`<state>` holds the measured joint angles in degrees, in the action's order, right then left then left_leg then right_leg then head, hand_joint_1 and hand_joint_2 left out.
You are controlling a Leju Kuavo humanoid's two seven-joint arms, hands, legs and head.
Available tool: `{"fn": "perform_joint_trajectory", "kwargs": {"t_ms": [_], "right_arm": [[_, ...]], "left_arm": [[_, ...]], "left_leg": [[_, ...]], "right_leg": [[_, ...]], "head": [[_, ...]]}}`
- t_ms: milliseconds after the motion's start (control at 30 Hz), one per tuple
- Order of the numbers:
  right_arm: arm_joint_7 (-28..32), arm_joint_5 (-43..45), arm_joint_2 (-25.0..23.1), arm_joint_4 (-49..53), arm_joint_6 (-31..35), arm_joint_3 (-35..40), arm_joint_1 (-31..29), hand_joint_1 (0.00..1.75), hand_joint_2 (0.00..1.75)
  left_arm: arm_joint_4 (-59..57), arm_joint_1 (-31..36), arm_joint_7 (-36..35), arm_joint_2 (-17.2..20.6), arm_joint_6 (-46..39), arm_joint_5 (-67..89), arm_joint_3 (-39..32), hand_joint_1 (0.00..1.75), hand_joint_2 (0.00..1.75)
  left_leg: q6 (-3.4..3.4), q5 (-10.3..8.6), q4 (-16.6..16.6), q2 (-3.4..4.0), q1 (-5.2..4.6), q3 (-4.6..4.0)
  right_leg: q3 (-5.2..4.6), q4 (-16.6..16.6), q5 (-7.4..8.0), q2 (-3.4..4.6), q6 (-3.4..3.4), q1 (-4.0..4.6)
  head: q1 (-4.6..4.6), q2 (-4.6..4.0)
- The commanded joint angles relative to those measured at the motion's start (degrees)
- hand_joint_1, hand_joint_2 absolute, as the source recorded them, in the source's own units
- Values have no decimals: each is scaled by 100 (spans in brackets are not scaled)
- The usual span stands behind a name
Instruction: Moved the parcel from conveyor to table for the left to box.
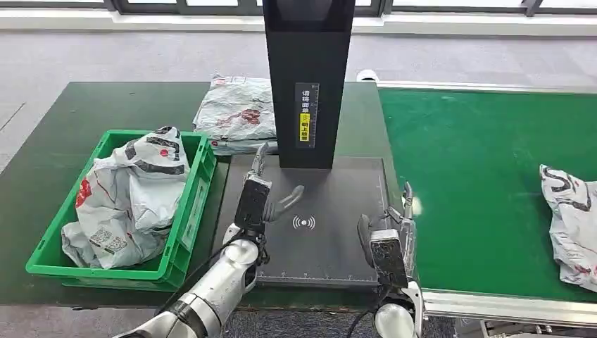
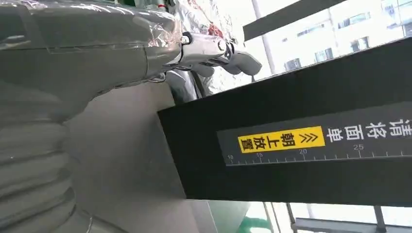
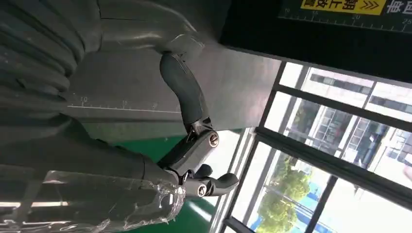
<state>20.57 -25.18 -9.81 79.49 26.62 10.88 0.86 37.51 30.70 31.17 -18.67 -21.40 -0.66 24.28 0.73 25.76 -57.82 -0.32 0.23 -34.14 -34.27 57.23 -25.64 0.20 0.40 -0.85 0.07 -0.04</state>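
1. We see a green crate (image 1: 186, 232) on the dark tabletop (image 1: 42, 134), holding grey parcels (image 1: 130, 193).
2. Our left hand (image 1: 262, 201) hovers over the scanner pad (image 1: 338, 246), fingers (image 1: 288, 199) spread, empty.
3. Our right hand (image 1: 387, 236) is also spread, empty, at the pad's edge.
4. The parcel (image 1: 572, 225) lies on the green conveyor (image 1: 479, 162), well apart.

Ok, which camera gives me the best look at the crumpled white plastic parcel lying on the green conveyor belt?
The head view: the crumpled white plastic parcel lies at the right edge of the green conveyor belt, partly cut off by the frame. The left wrist view looks at the black scanner column, and the right wrist view catches some green belt surface without the parcel.
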Motion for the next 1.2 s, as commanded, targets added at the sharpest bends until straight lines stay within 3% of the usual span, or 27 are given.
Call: {"fn": "perform_joint_trajectory", "kwargs": {"t_ms": [33,200,333,367,433,567,1000,1200], "right_arm": [[-241,-253,79,-220,90,-252,-142,0,175],[-519,-683,224,-334,315,-546,-165,0,175],[-1139,-1842,324,-396,754,-1185,-180,0,175],[-1093,-1875,312,-362,652,-1343,-165,0,175],[-1547,-2534,441,-626,721,-1708,-240,0,175],[-1585,-2708,671,-1165,834,-2170,-406,0,175],[-1550,-2694,633,-1190,838,-2173,-420,0,175],[-2094,-3432,1216,-2438,990,-3267,-631,0,175]], "left_arm": [[-173,107,-62,236,28,85,374,0,175],[-182,43,-76,271,71,91,373,0,175],[-221,-36,-48,257,51,188,435,0,175],[-222,-52,-44,253,45,198,436,0,175],[-239,-62,-56,217,49,194,408,0,175],[-276,16,-92,158,71,205,363,0,175],[-279,27,-99,159,76,208,357,0,175],[-238,14,-28,176,130,278,371,0,175]], "left_leg": [[-1,1,13,8,0,22],[-1,-1,10,3,-1,14],[-3,-2,20,0,0,28],[-3,-1,12,-2,0,19],[-4,-1,13,-2,-1,20],[-4,-1,13,-6,1,19],[-3,3,13,5,2,23],[-8,-3,19,-18,1,25]], "right_leg": [[20,-14,1,3,-4,1],[13,-10,1,1,-2,0],[31,-24,3,-5,-2,1],[22,-16,1,-5,-1,1],[24,-18,1,-6,-1,0],[26,-23,2,-10,0,2],[25,-21,2,0,-3,5],[36,-31,2,-23,2,3]], "head": [[0,0],[0,0],[0,0],[0,0],[0,0],[0,0],[0,0],[0,0]]}}
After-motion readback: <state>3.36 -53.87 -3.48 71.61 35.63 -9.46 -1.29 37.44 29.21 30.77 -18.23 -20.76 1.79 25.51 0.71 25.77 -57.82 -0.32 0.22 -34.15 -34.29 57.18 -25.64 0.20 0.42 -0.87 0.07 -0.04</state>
